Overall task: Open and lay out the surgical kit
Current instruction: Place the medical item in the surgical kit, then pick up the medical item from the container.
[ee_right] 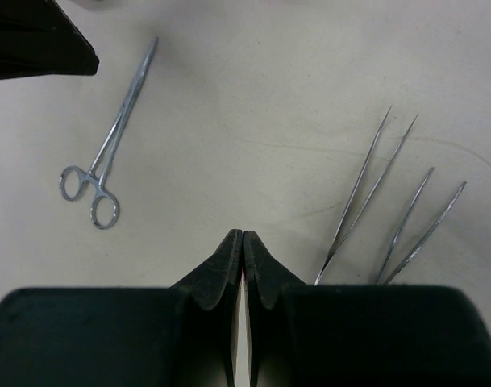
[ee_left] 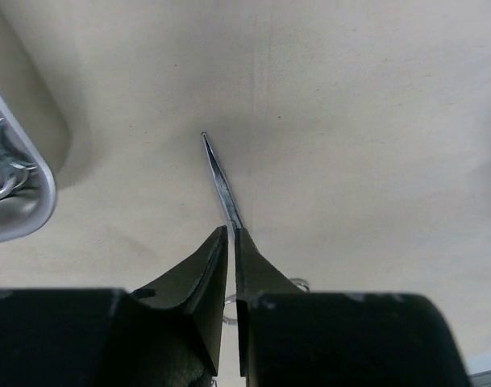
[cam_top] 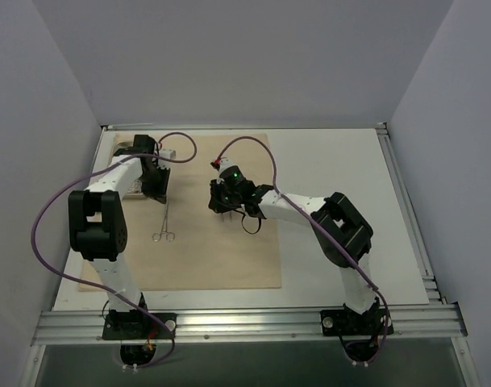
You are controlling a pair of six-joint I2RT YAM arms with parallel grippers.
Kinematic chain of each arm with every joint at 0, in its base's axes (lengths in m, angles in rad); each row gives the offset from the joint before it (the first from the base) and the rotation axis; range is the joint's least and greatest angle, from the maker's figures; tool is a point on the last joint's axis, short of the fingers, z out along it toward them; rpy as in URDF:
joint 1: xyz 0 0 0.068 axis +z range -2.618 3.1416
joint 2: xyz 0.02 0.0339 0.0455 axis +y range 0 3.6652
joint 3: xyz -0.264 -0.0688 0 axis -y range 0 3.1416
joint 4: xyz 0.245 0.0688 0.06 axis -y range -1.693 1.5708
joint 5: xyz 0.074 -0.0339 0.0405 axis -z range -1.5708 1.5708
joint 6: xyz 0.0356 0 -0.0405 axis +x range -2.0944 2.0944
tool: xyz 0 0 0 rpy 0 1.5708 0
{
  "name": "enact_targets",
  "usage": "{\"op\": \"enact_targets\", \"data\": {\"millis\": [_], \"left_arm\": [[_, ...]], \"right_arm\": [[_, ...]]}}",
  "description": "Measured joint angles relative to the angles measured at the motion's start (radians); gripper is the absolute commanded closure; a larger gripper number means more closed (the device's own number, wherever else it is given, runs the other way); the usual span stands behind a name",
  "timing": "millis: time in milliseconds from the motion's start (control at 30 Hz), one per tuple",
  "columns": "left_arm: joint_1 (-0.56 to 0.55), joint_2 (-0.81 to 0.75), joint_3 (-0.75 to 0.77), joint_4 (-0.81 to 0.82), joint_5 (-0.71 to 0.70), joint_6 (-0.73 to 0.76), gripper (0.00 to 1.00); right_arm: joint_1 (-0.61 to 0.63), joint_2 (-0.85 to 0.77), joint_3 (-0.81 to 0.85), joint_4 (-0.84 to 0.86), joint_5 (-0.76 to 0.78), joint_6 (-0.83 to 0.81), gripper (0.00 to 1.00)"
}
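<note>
Laying-out step, by the look of it: beige cloth wrap already spread flat, instruments going down one by one.

Left gripper nearly closed and empty above slim pointed steel forceps, their tip showing forward past the fingertips and lying flat on the cloth. Steel tray off to the gripper's left, just beside, with more metal inside. From above, the same scissor-like forceps lying on the cloth directly behind and below the left gripper, ring handles toward the arm bases.

Right gripper fully closed, fingertips pressed together, nothing visible between them. Two pairs of tweezers resting on the cloth just right of its fingertips, points fanned forward; the same forceps lying ahead and to the left.

Next, probably: a return to the tray for the remaining pieces. Green and white packets not visible in any view.
</note>
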Motion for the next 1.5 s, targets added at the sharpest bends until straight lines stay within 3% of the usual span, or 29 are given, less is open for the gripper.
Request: {"op": "enact_targets", "data": {"millis": [200, 333, 533, 800, 1500], "left_arm": [[0.016, -0.109, 0.130, -0.052, 0.028, 0.003, 0.78], [0.084, -0.120, 0.229, -0.058, 0.037, 0.001, 0.70], [0.188, 0.006, 0.410, -0.043, -0.040, -0.008, 0.66], [0.207, 0.280, 0.566, -0.033, -0.106, -0.025, 0.62], [0.210, 0.420, 0.578, -0.009, -0.098, -0.044, 0.60]], "right_arm": [[-0.010, -0.078, 0.029, -0.023, 0.000, -0.013, 1.00], [-0.046, -0.161, 0.031, -0.029, 0.001, -0.031, 1.00], [-0.150, -0.238, 0.006, -0.024, 0.006, -0.037, 1.00], [-0.188, -0.229, -0.045, -0.043, 0.019, -0.047, 1.00], [-0.209, -0.163, -0.044, -0.053, 0.009, -0.052, 1.00]]}}
